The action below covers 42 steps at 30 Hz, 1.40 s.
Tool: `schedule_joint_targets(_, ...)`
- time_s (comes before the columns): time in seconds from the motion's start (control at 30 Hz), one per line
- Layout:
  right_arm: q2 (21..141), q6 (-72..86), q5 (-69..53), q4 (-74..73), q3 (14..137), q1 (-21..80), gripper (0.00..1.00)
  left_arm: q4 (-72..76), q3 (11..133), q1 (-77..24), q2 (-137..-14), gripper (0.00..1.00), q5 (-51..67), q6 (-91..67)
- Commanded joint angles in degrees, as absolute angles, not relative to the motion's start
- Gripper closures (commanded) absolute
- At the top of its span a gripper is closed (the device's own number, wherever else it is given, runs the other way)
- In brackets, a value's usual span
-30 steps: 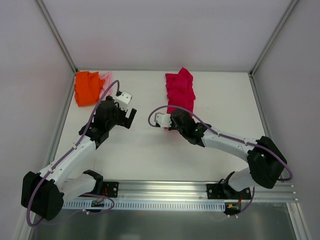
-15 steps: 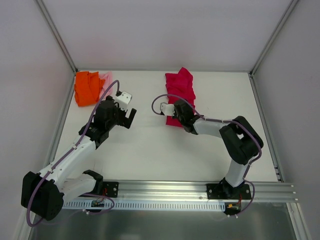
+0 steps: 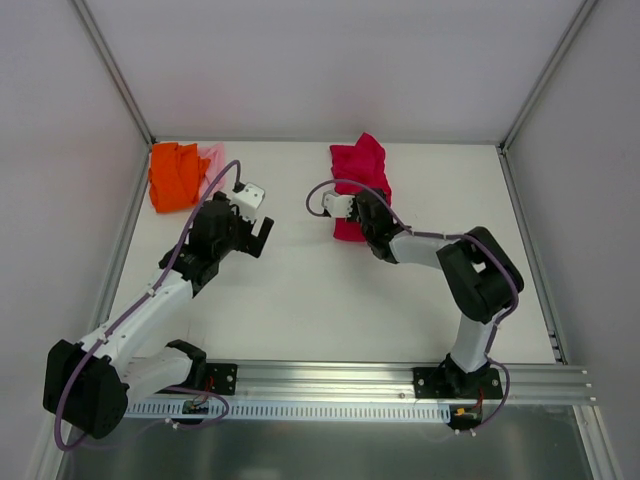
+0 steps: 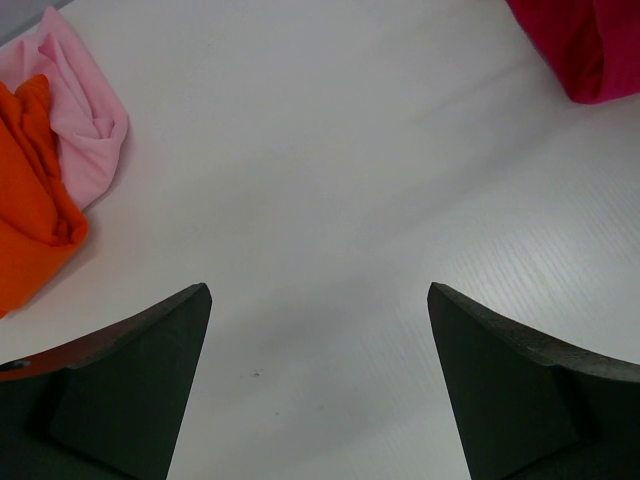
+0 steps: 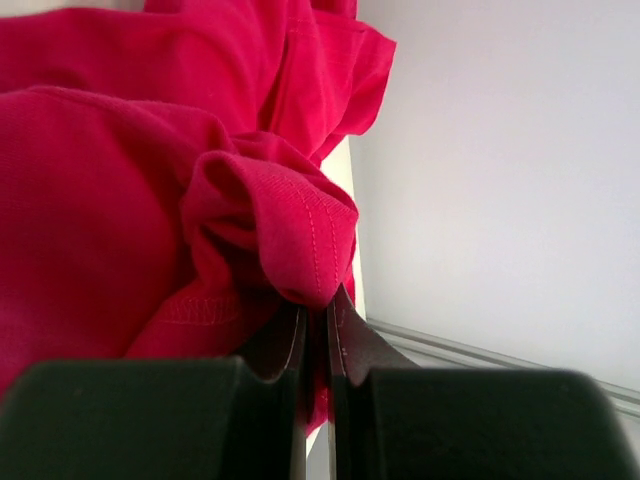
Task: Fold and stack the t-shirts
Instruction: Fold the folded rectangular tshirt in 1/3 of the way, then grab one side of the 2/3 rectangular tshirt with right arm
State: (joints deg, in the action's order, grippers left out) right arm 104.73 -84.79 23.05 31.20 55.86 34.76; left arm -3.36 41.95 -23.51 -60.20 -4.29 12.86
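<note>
The crimson-red t-shirt [image 3: 358, 172] lies bunched at the back middle of the table. My right gripper [image 3: 355, 222] is at its near end, shut on a hemmed fold of the red shirt [image 5: 290, 225]. The bright orange t-shirt [image 3: 172, 176] lies folded at the back left, with the pale pink t-shirt [image 3: 212, 160] peeking out beside it. Both show in the left wrist view, orange [image 4: 25, 200] and pink [image 4: 82, 125]. My left gripper [image 3: 258, 233] is open and empty over bare table, its fingertips [image 4: 190, 305] wide apart.
The white table [image 3: 300, 300] is walled on the left, back and right by pale panels. A metal rail [image 3: 330, 385] with the arm bases runs along the near edge. A corner of the red shirt [image 4: 590, 45] shows at the top right of the left wrist view.
My right arm has folded up and its gripper has moved toward the back, carrying the red shirt's near end over itself; the shirt looks shorter. The left arm has not moved.
</note>
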Motion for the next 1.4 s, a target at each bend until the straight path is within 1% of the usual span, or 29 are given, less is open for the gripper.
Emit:
schedule_joint_targets(0.0,107.22,-87.45,20.66,38.76,59.41,33.31,0.99,-2.28,43.33,-22.85,-60.64,0.08,-4.48,13.45)
schedule_joint_targets(0.13,110.12,-87.54,18.90,39.29,62.13,31.12,0.99,-1.93,43.15,-22.85,-61.00,0.08,-5.45,13.80)
schedule_joint_targets(0.2,110.48,-86.41,18.11,36.92,63.11,30.85,0.99,-2.02,43.07,-22.76,-61.00,0.08,-5.36,13.89)
schedule_joint_targets(0.23,110.39,-86.14,17.93,36.31,63.19,31.02,0.93,-2.02,43.15,-22.76,-61.00,0.08,-5.36,13.89)
schedule_joint_targets(0.27,110.39,-85.61,18.19,34.30,63.80,31.11,0.59,-2.02,43.15,-22.76,-61.00,0.08,-5.27,13.89)
schedule_joint_targets(0.3,110.39,-84.39,18.28,33.84,63.90,31.11,0.44,-1.85,43.24,-22.76,-61.08,0.08,-5.19,13.89)
schedule_joint_targets(0.33,110.22,-84.29,18.28,33.49,63.64,31.11,0.33,-2.02,43.16,-22.76,-61.35,0.08,-5.19,13.89)
schedule_joint_targets(0.37,109.95,-84.20,18.19,33.31,63.28,31.11,0.11,-1.93,43.24,-22.76,-61.43,0.08,-5.19,13.89)
schedule_joint_targets(0.4,109.26,-84.63,18.11,33.57,62.32,31.11,0.02,-1.85,43.24,-22.76,-61.70,0.08,-5.27,13.89)
schedule_joint_targets(0.43,108.55,-84.81,17.93,34.01,61.62,31.03,0.00,-1.93,43.33,-22.76,-61.79,0.08,-5.19,13.89)
schedule_joint_targets(0.67,102.40,-89.12,19.16,44.91,55.03,33.31,0.00,-1.85,43.33,-22.67,-61.52,0.08,-4.83,13.89)
schedule_joint_targets(0.8,93.71,-85.61,19.69,37.55,54.05,35.42,0.00,-2.02,43.42,-22.59,-61.26,0.08,-4.31,13.80)
schedule_joint_targets(0.87,88.44,-82.98,19.77,30.69,54.93,36.73,0.00,-2.20,43.51,-22.68,-61.17,0.08,-3.87,13.54)
schedule_joint_targets(0.9,86.68,-81.92,18.99,23.28,55.45,37.00,0.00,-2.28,43.59,-22.68,-61.17,0.08,-3.78,13.62)
schedule_joint_targets(0.93,83.61,-78.09,18.55,18.94,57.72,37.09,0.00,-2.46,43.68,-22.59,-61.08,0.08,-3.78,13.62)
schedule_joint_targets(1.03,80.52,-71.48,13.89,2.61,61.77,37.00,0.00,-2.55,43.51,-22.68,-60.65,0.08,-3.78,13.54)
schedule_joint_targets(1.23,81.82,-67.95,8.89,-6.23,61.78,37.00,0.00,-2.99,43.51,-22.68,-59.94,0.08,-3.25,13.36)
schedule_joint_targets(1.37,85.32,-65.66,3.96,-11.60,63.10,36.21,0.01,-2.90,43.33,-22.59,-59.94,0.08,-3.34,13.54)
